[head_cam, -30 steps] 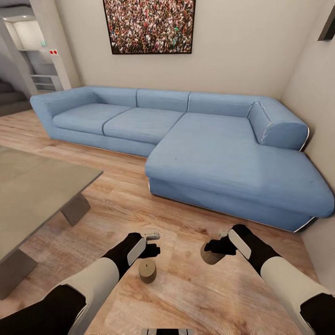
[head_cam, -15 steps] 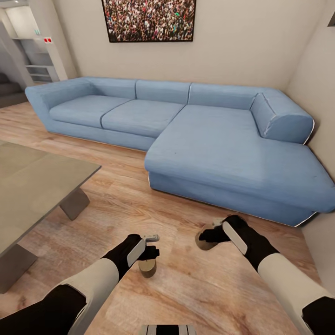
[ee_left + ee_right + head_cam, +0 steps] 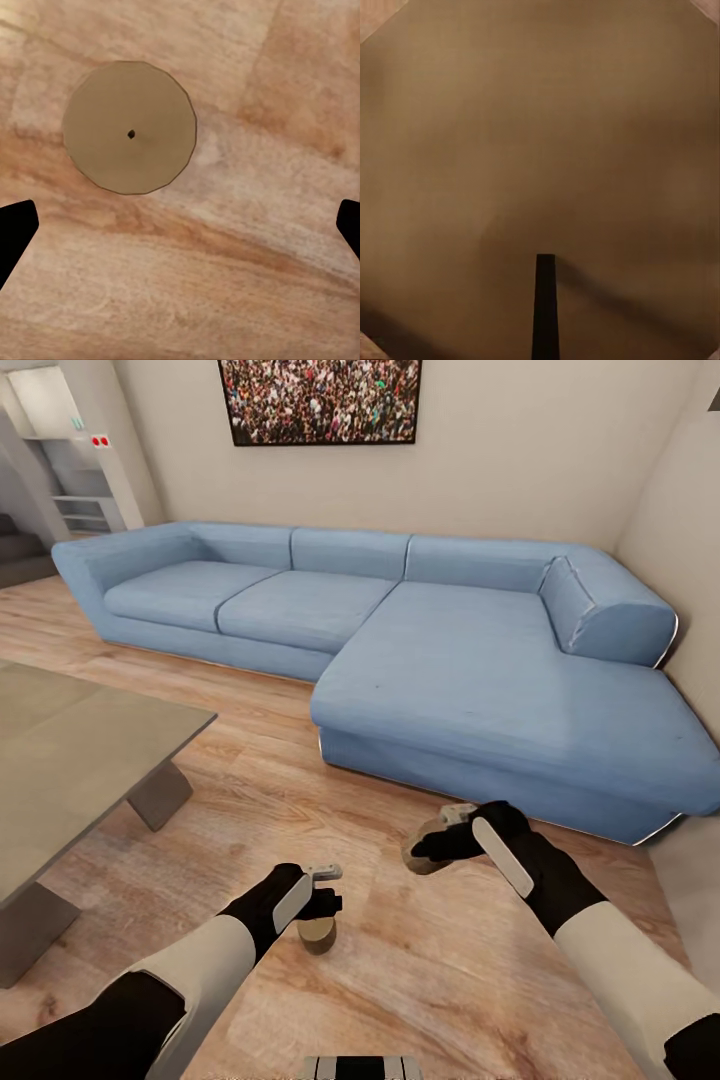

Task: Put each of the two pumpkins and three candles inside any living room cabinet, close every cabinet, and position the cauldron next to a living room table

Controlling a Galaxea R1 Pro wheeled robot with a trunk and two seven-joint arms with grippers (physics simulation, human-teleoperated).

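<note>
A tan candle stands upright on the wood floor, and my left gripper hovers just above it. In the left wrist view its round top with a small wick lies off to one side of the open left gripper, whose dark fingertips show far apart. My right gripper is shut on a second candle, held tilted above the floor in front of the sofa. That candle's tan surface sits close against the right wrist camera. The grey-beige table stands at the left.
A long blue corner sofa runs along the back wall and juts forward at the right. A framed picture hangs above it. Bare wood floor lies between table and sofa. A wall closes the right side.
My right gripper has lifted its candle up and slightly left, away from the floor. The left gripper stays over the standing candle. The head camera has tilted a little.
</note>
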